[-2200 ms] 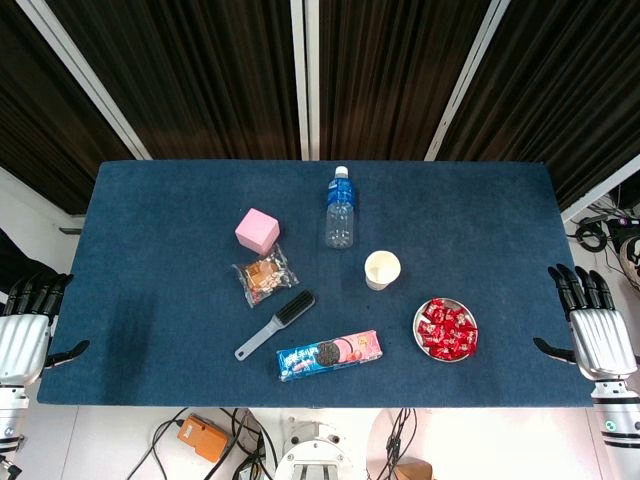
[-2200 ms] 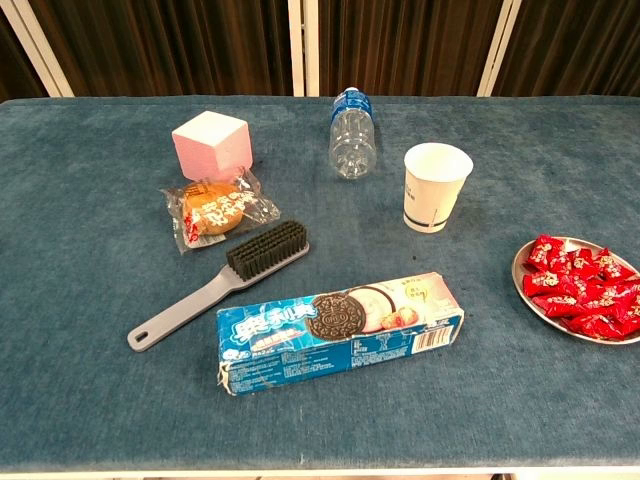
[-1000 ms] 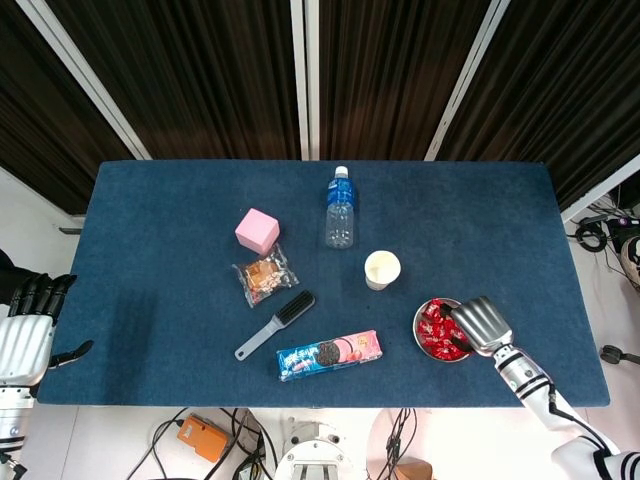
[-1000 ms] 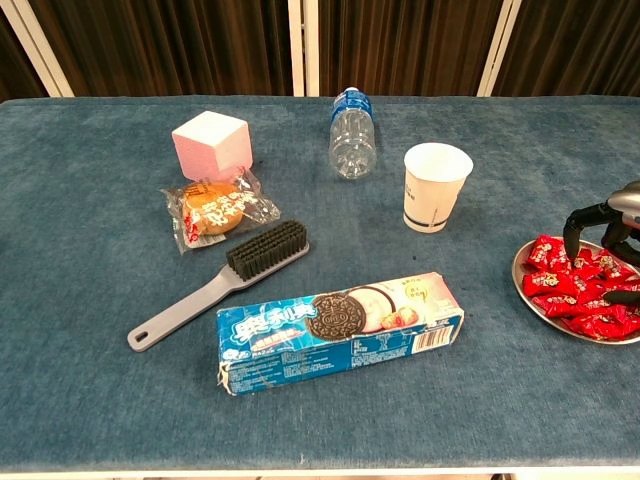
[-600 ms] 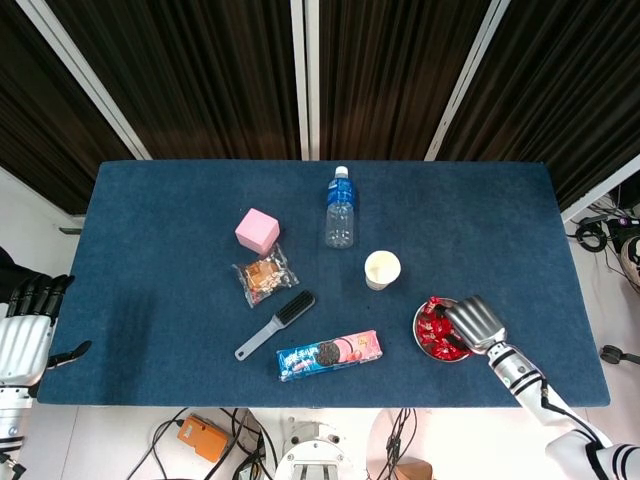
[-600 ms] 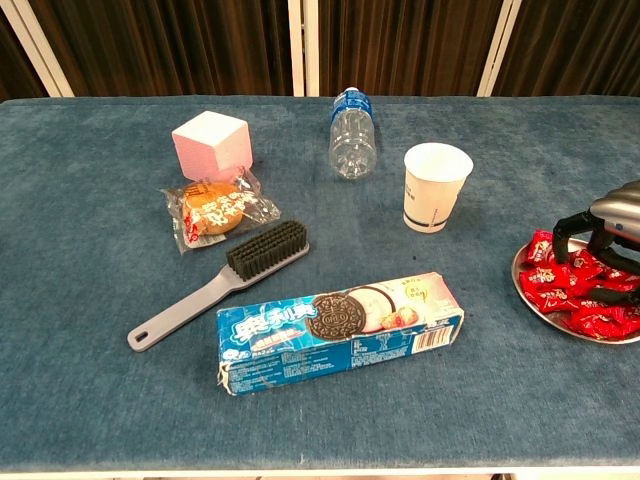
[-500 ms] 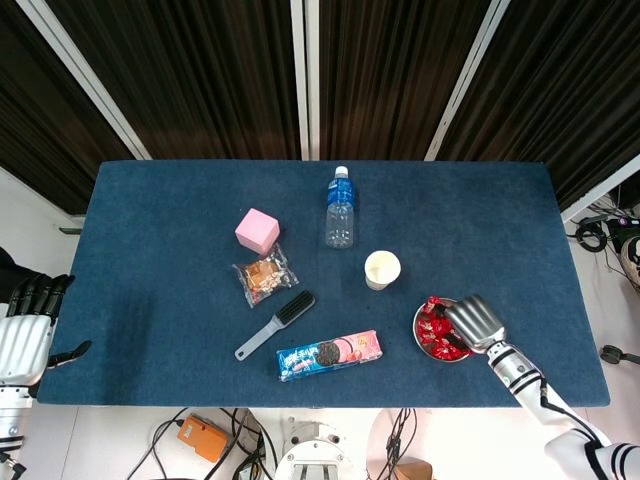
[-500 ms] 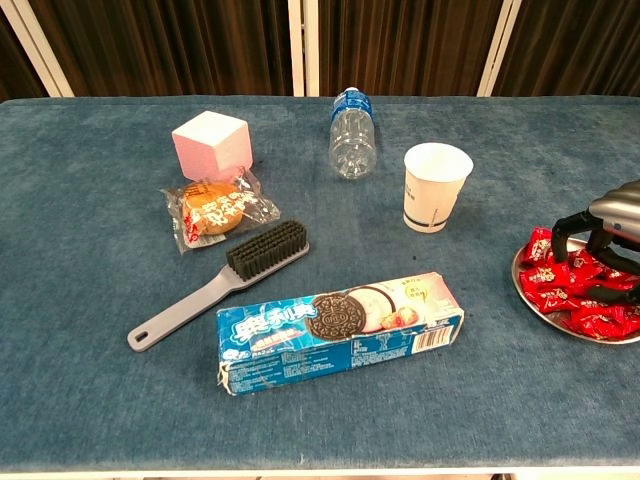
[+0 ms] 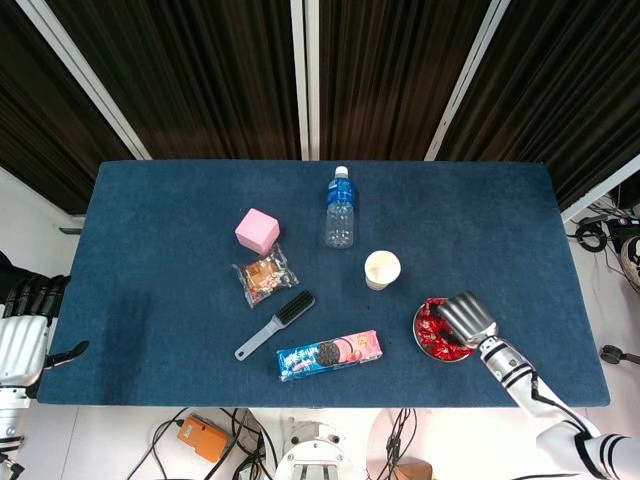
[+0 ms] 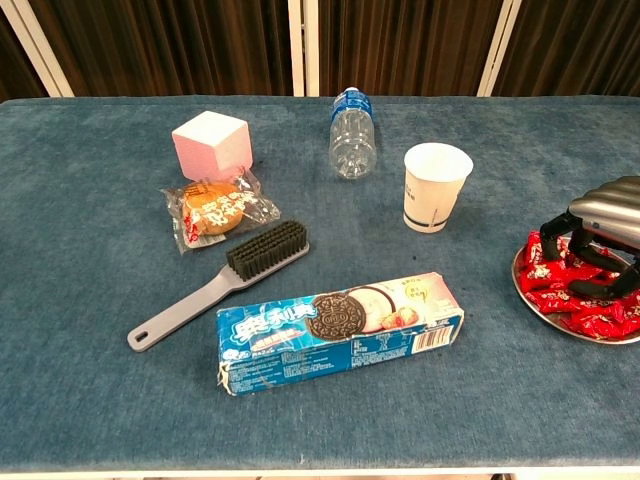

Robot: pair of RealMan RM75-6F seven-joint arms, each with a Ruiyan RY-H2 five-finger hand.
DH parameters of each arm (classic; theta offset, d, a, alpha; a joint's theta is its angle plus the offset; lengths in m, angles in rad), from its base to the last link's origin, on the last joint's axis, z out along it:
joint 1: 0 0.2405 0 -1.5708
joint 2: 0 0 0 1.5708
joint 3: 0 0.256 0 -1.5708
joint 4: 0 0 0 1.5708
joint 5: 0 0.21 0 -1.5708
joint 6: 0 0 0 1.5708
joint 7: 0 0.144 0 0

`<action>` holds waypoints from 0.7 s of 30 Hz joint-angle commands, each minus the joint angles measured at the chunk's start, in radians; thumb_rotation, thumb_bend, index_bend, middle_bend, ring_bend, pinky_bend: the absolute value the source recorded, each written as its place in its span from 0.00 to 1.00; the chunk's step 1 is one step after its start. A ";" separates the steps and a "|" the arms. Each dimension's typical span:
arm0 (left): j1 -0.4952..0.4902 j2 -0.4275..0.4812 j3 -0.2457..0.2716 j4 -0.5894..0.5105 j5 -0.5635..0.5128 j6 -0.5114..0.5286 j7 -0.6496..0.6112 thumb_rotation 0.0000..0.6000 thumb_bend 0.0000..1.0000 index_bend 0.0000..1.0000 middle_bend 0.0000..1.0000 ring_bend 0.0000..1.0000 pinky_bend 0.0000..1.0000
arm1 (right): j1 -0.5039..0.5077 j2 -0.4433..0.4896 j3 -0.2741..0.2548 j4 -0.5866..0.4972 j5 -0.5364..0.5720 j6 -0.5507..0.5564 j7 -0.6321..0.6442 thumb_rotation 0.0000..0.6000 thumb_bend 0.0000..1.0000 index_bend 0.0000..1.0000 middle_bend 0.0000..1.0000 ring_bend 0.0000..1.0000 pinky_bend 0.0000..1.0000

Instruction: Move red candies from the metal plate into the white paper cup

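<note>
The metal plate (image 9: 417,329) (image 10: 521,287) sits near the table's front right, heaped with red candies (image 9: 434,337) (image 10: 588,302). My right hand (image 9: 461,315) (image 10: 597,232) hangs over the plate, palm down, its dark fingers arched into the candy pile. The frames do not show whether a candy is pinched. The white paper cup (image 9: 382,269) (image 10: 435,187) stands upright, up and left of the plate, with nothing visible inside. My left hand (image 9: 22,337) stays off the table's left edge, fingers extended and holding nothing; the chest view does not show it.
A plastic bottle (image 9: 340,210) (image 10: 352,135) lies behind the cup. A pink cube (image 9: 257,230), a wrapped snack (image 9: 265,275), a grey brush (image 9: 275,324) and a cookie box (image 9: 330,354) (image 10: 340,330) occupy the middle and left of the blue cloth.
My right hand came in from off the table's right edge to the plate, then lowered and shifted slightly left, its fingers sinking into the candies. The left hand barely moved.
</note>
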 commanded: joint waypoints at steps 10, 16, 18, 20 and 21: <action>0.004 -0.005 0.000 0.014 0.002 0.005 -0.015 1.00 0.00 0.09 0.10 0.00 0.00 | -0.020 0.060 0.021 -0.059 -0.012 0.105 0.020 1.00 0.60 0.70 0.90 1.00 1.00; 0.000 -0.003 -0.002 0.013 0.008 0.004 -0.014 1.00 0.00 0.09 0.10 0.00 0.00 | 0.013 0.138 0.099 -0.146 0.004 0.142 0.043 1.00 0.60 0.70 0.90 1.00 1.00; -0.001 -0.002 -0.003 0.010 0.008 0.004 -0.012 1.00 0.00 0.09 0.10 0.00 0.00 | 0.038 0.143 0.129 -0.158 0.024 0.126 0.029 1.00 0.60 0.69 0.90 1.00 1.00; -0.001 -0.001 -0.004 0.008 0.007 0.004 -0.010 1.00 0.00 0.09 0.10 0.00 0.00 | 0.073 0.143 0.155 -0.167 0.046 0.091 0.019 1.00 0.60 0.69 0.90 1.00 1.00; -0.001 0.000 -0.004 0.007 0.006 0.004 -0.009 1.00 0.00 0.09 0.10 0.00 0.00 | 0.087 0.141 0.165 -0.169 0.056 0.076 0.018 1.00 0.60 0.69 0.90 1.00 1.00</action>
